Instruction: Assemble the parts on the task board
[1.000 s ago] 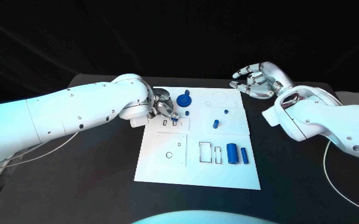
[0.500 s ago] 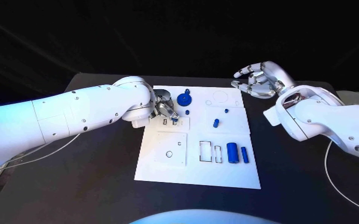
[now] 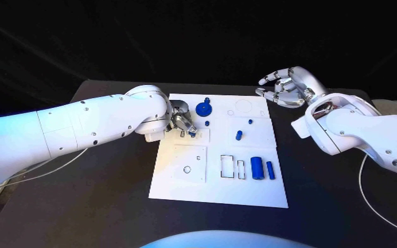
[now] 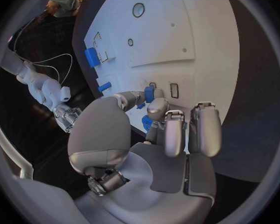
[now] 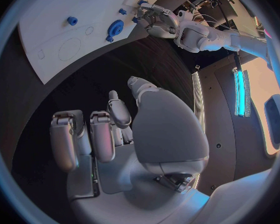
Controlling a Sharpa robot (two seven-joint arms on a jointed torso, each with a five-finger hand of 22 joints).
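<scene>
Your left robot hand pinches a small blue part over the white task board's far-left slots; your right robot hand hovers right, fingers curled, holding nothing.

Dim overall, black backdrop. Cool bluish light from above on task board and black table. Faint shadows only. Strong fisheye bending in wrist views, dark vignette rims.

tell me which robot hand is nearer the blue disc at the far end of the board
Left. The left robot hand sits beside the blue disc; the right robot hand hovers off the task board.
</scene>
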